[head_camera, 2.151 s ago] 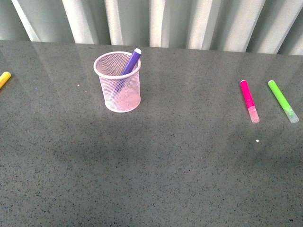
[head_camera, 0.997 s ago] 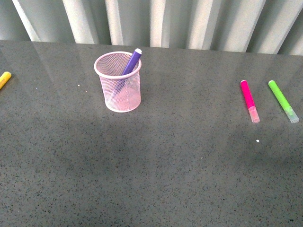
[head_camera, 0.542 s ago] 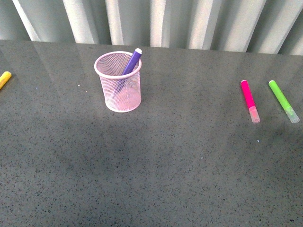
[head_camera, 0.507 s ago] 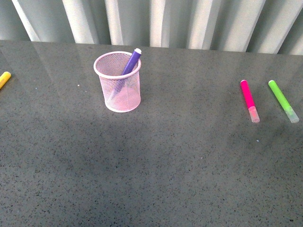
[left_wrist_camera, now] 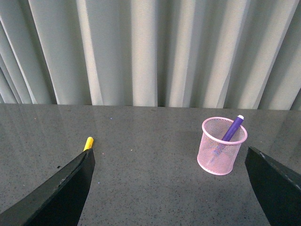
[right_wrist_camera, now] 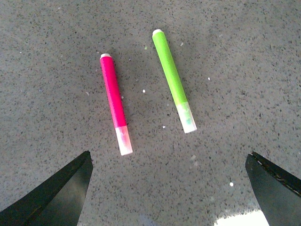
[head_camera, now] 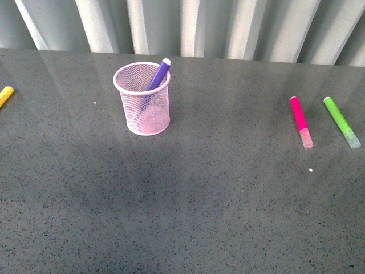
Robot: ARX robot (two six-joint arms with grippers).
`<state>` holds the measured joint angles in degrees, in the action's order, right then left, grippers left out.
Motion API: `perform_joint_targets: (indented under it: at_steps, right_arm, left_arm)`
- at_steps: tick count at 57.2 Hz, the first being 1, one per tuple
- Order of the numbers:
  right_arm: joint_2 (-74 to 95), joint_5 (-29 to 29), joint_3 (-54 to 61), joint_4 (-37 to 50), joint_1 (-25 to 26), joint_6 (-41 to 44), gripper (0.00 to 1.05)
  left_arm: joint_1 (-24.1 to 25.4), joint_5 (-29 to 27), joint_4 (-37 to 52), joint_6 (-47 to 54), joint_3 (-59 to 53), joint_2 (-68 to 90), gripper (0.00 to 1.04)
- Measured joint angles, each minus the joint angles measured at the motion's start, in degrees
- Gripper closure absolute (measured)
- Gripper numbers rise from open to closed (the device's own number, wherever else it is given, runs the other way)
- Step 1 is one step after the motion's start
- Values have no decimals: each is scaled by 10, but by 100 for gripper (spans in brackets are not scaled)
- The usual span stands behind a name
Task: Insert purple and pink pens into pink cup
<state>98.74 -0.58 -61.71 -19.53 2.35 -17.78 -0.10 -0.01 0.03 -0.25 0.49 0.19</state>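
Observation:
The pink cup (head_camera: 142, 100) stands upright on the dark table at the back left. The purple pen (head_camera: 158, 75) stands tilted inside it, its end above the rim. The pink pen (head_camera: 299, 121) lies flat at the right, clear cap toward me. No arm shows in the front view. My left gripper (left_wrist_camera: 169, 188) is open and empty, raised above the table, with the cup (left_wrist_camera: 221, 151) and purple pen (left_wrist_camera: 233, 128) ahead of it. My right gripper (right_wrist_camera: 169, 188) is open and empty, above the table, with the pink pen (right_wrist_camera: 114, 101) ahead of its fingers.
A lime-green marker (head_camera: 341, 121) lies just right of the pink pen, also in the right wrist view (right_wrist_camera: 173, 77). A yellow marker (head_camera: 5, 96) lies at the table's far left edge, also in the left wrist view (left_wrist_camera: 88, 143). Pleated grey curtains (head_camera: 182, 25) close off the back.

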Motion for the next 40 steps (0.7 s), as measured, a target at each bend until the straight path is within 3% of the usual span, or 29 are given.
perform_joint_targets:
  at_steps: [12,20,40]
  right_arm:
    - [107,63,-76,9,-21,85,7]
    - [153,57,-116,3,-27,144,7]
    - [241,70,-223,-14,-52,143,7]
  left_arm:
    - [0,0,0,0,0,0,7]
    - [0,0,0,0,0,0,7]
    - [0,0,0,0,0,0,7]
